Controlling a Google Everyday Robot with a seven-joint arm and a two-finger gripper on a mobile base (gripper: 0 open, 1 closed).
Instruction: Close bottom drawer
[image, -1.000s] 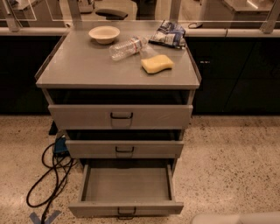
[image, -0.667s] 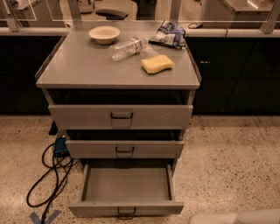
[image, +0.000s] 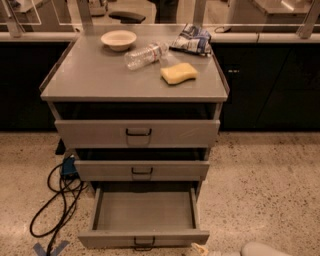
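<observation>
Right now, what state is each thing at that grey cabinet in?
Shallow grey bottom drawer: pulled far out, empty.
Middle grey drawer: slightly out.
Tall top grey drawer: slightly out.
Clear plastic bottle: on its side.
White bowl: upright.
Claw: at bottom edge, by bottom drawer's front right corner.

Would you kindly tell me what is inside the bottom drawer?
The bottom drawer stands open; its visible grey floor is bare. Its rear is covered by the middle drawer. The pincer sits at the frame's lower edge, right of its front.
</observation>
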